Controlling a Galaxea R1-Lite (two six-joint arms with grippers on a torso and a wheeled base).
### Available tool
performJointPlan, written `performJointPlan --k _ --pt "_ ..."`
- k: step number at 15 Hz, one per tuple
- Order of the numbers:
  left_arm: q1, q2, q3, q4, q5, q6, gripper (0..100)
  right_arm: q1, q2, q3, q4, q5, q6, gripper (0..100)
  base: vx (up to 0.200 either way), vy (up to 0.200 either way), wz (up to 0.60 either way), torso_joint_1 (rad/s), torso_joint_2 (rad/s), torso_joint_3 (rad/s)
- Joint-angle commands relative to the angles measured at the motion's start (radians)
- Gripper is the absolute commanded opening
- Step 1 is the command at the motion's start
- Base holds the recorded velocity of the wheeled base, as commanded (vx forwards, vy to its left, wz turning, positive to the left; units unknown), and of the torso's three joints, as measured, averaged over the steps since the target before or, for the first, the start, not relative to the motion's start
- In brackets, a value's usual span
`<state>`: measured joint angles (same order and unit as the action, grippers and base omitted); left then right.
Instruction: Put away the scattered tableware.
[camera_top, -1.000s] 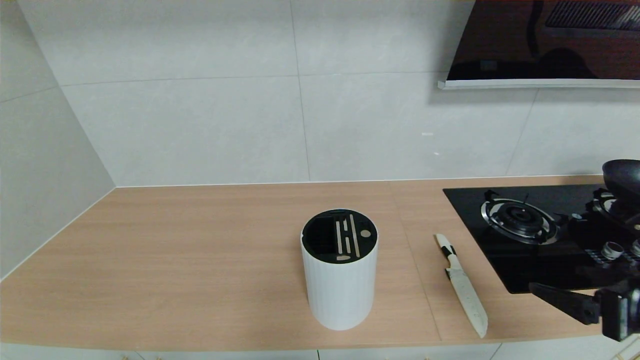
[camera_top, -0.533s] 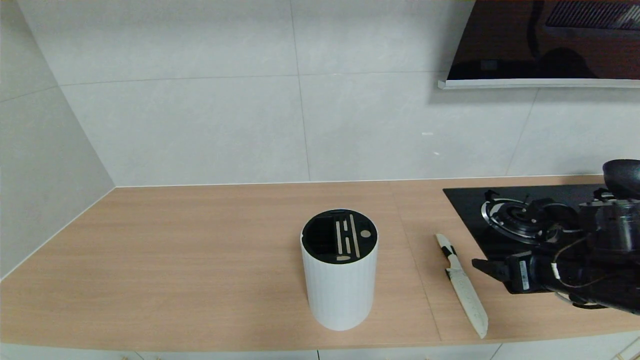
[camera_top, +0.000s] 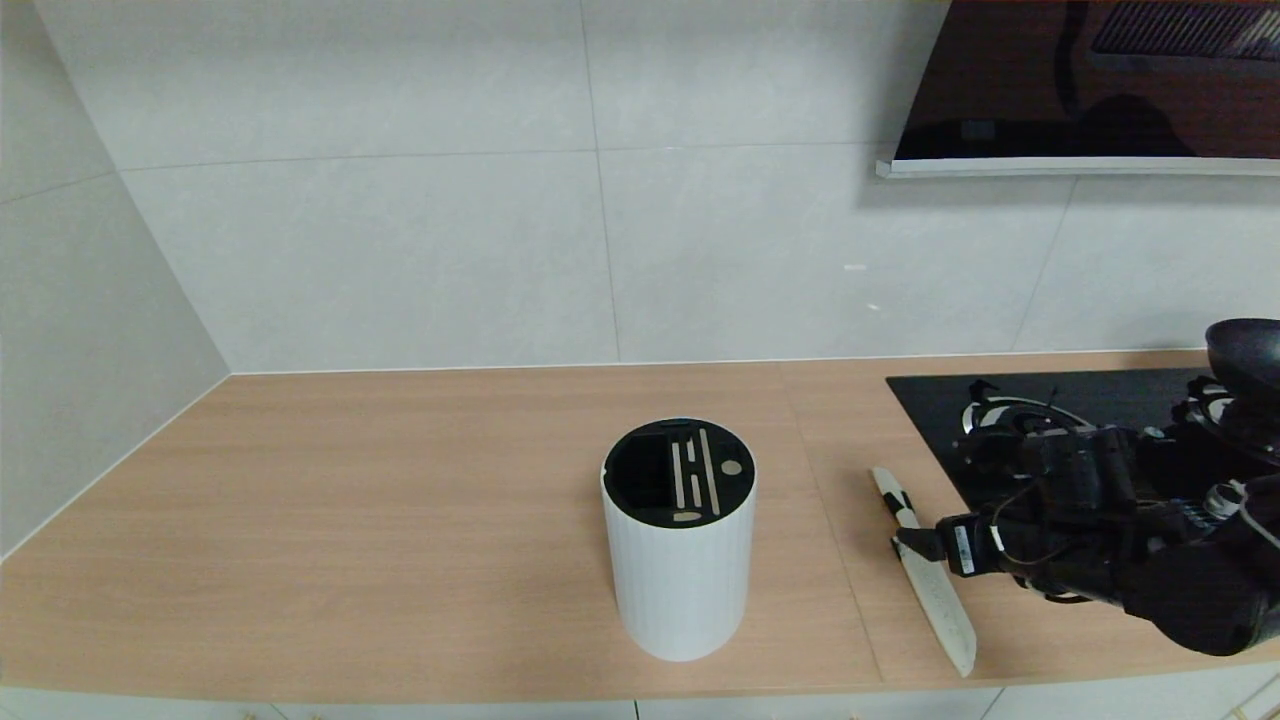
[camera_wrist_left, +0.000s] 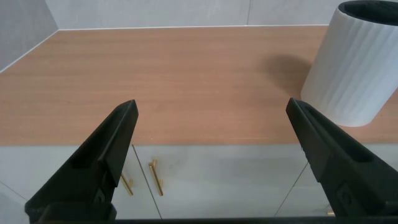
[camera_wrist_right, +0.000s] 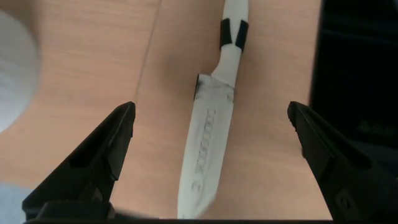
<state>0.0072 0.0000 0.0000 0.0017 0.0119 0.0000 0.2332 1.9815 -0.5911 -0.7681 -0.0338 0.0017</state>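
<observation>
Right pincer (camera_wrist_right: 211, 165) has swung in over the knife (camera_top: 940, 605) on the worktop (camera_top: 400, 520). Jaws wide, straddling it near the handle, presumably for grasping.

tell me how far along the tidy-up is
Done: nothing yet. The knife lies flat on the counter, between the white holder and the stove, and the holder has nothing in it. In hand: the right gripper hangs over the knife, jaws open. Left: close, lift, and slot it into the holder. The left gripper is open and holds nothing.
</observation>
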Motion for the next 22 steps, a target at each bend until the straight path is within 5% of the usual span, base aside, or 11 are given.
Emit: performJointPlan --k 1,22 --pt "0.0 0.002 0.0 0.0 0.0 0.0 100 0.006 0.142 -0.009 -0.062 -0.034 0.001 100 0.0 0.0 0.0 0.0 0.0 0.0" --pt "0.0 0.002 0.0 0.0 0.0 0.0 100 0.032 0.29 -0.104 -0.143 -0.093 0.029 100 0.0 0.0 0.0 0.0 0.0 0.0"
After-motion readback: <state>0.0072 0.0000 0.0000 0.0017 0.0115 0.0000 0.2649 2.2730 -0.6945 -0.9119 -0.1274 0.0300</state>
